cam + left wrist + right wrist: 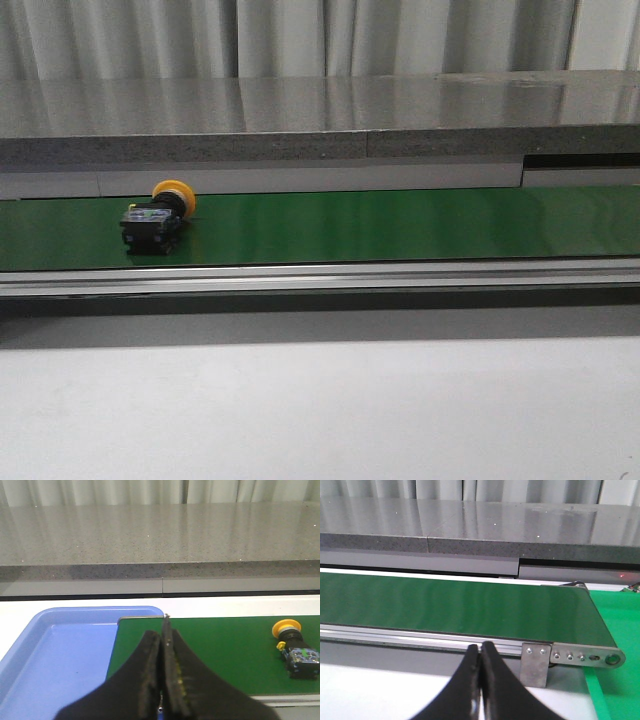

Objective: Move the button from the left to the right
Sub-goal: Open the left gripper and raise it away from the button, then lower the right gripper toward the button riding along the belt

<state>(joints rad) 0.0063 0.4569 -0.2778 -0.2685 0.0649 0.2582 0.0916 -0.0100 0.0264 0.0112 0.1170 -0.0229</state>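
Note:
The button (157, 215) lies on its side on the green conveyor belt (400, 225) at its left part, yellow-orange cap toward the back, black body toward the front. It also shows in the left wrist view (296, 647). My left gripper (162, 635) is shut and empty, above the belt's left end, well apart from the button. My right gripper (480, 652) is shut and empty, in front of the belt's right end. Neither gripper shows in the front view.
A blue tray (55, 655) sits just beyond the belt's left end. A grey stone ledge (320, 120) runs behind the belt. A metal bracket (570, 657) and a green surface (620, 625) lie at the belt's right end. White table (320, 410) is in front.

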